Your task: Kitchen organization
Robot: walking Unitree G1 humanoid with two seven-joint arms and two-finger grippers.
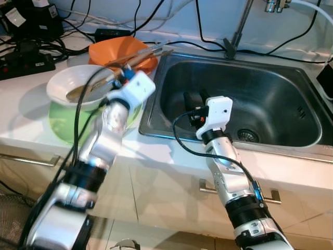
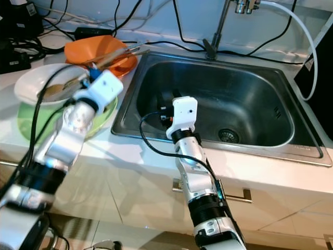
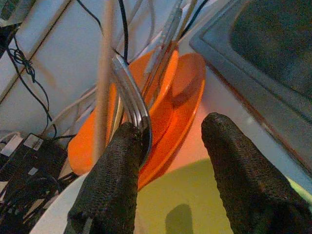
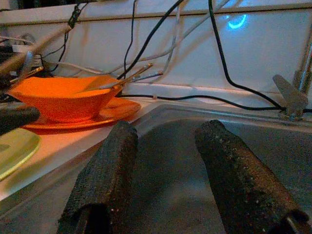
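Left gripper [image 3: 165, 161] spread wide above the green plate [image 3: 195, 204], one finger [image 3: 114, 180] touching the curved metal handles of the cutlery [image 3: 131, 92] leaning out of the white bowl. Orange bowl seated on an orange plate [image 3: 187, 92], just beside the sink [image 1: 260, 99] rim. White bowl [image 1: 65, 83] stacked on the green plate, next to the orange pair. Right gripper [image 4: 163, 165] likewise spread, holding nothing, held level above the steel sink near its left wall. Drain [image 1: 248, 136] at basin bottom, faucet [image 1: 237, 31] behind, black cables [image 1: 31, 52] along the back of the white counter [image 1: 21, 109].
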